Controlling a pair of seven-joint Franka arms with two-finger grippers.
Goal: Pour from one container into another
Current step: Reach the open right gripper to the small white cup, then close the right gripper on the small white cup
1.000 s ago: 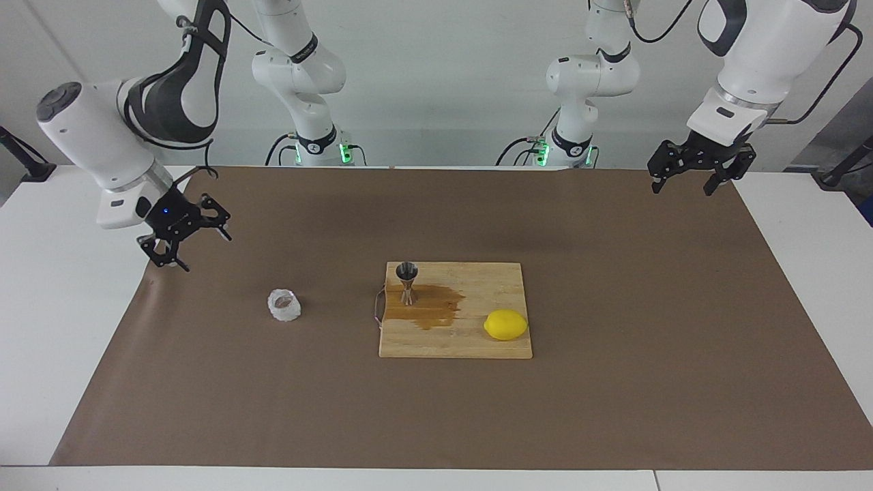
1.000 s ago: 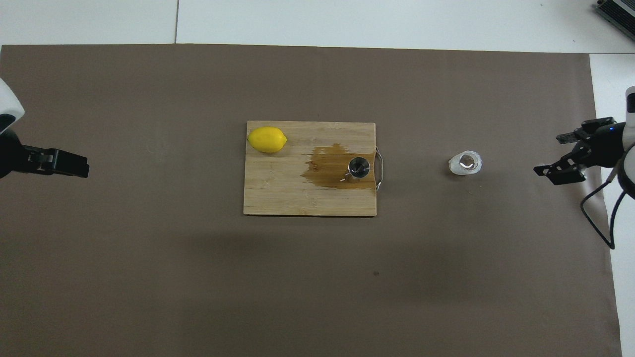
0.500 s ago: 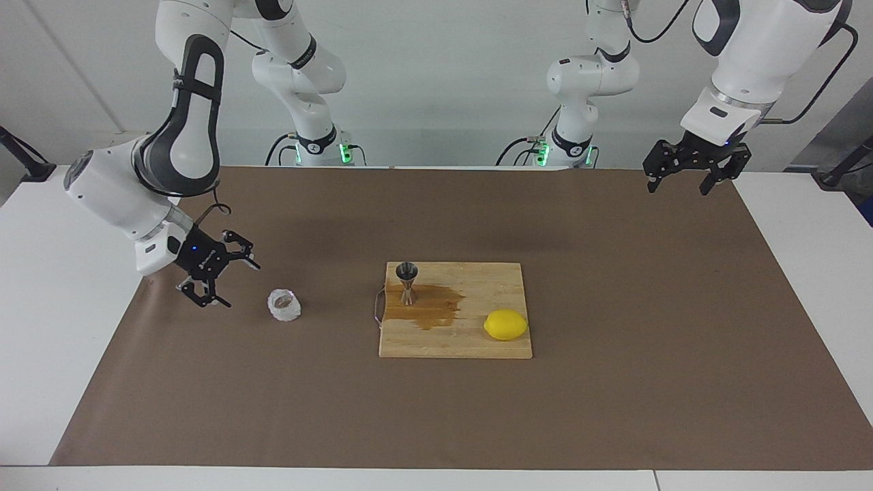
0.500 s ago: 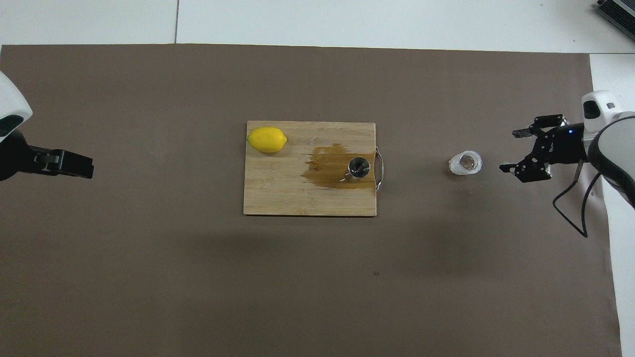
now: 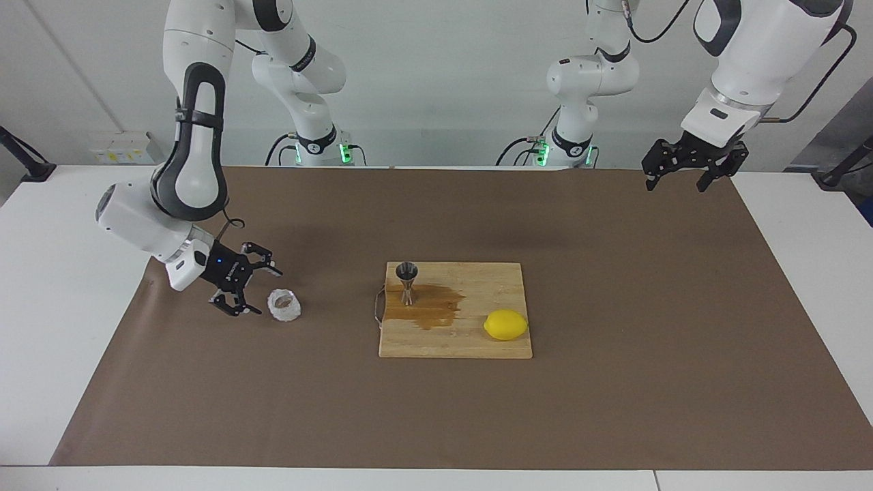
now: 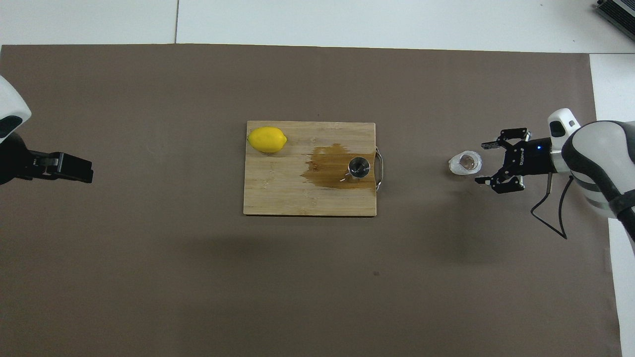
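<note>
The clear bumpy glass cup (image 5: 284, 305) stands upright on the brown paper toward the right arm's end; it also shows in the overhead view (image 6: 465, 162). The steel jigger (image 5: 407, 281) stands upright on the wooden cutting board (image 5: 477, 344), at the board's handle end (image 6: 358, 167). My right gripper (image 5: 262, 292) is open and low beside the cup, with its fingertips about level with the cup's edge and not touching it; it shows in the overhead view too (image 6: 483, 163). My left gripper (image 5: 675, 184) is open and empty, waiting high over the paper at the left arm's end (image 6: 74, 168).
A yellow lemon (image 5: 505, 324) lies on the board at the end away from the jigger (image 6: 267, 139). A brown wet stain (image 5: 430, 308) spreads on the board around the jigger's foot. A wire handle (image 5: 377, 310) sticks out of the board toward the cup.
My right gripper has come down and moved in from the table's edge to just beside the glass cup, still open. The left gripper has barely shifted. Cup, jigger and lemon have not moved.
</note>
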